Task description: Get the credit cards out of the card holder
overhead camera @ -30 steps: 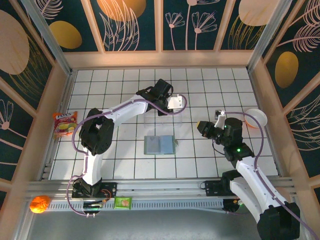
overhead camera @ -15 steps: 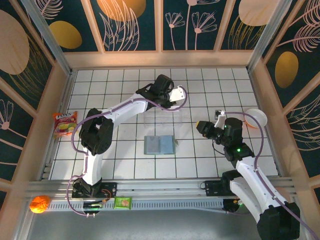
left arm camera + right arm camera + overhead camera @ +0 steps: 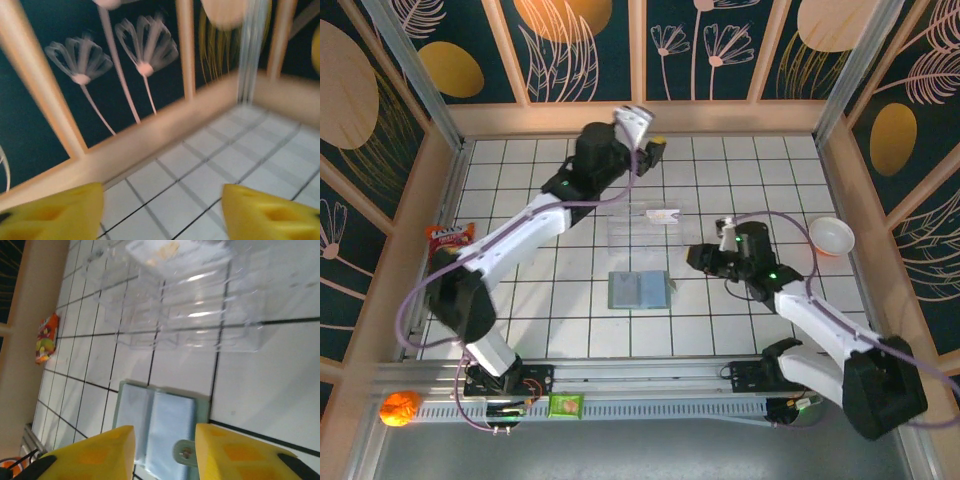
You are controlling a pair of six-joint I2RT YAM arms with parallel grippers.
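step in hand: emptying the card holder (image 3: pixel 640 290). judged from the layout, this step is at or near its end.

position of parts:
- the card holder is lying open and flat on the surface (image 3: pixel 770 170), both panels facing up, near the middle of the overhead view.
- a clear plastic compartment tray is standing at 12 o'clock of the card holder, just apart from it. a white credit card with an orange print is lying in the tray toward 1 o'clock.
- in the right wrist view both panels are looking plain. whether a card is sitting inside cannot be told.

left claw (image 3: pixel 162 210): the jaws are standing wide and holding nothing. it is raised and facing the back wall (image 3: pixel 40 115).

right claw (image 3: pixel 165 450): the jaws are standing partly apart, a narrow gap, and holding nothing. it is hovering near the card holder at 3 o'clock, and the holder's snap tab (image 3: pixel 185 454) is showing between its fingers.

next move, as a judgement: the panels are needing a check for a leftover card. if one is present, one claw should be pinning the holder while the other is pinching the thin, glossy edge, which is likely to slip. if none is present, both arms should be pulling clear.
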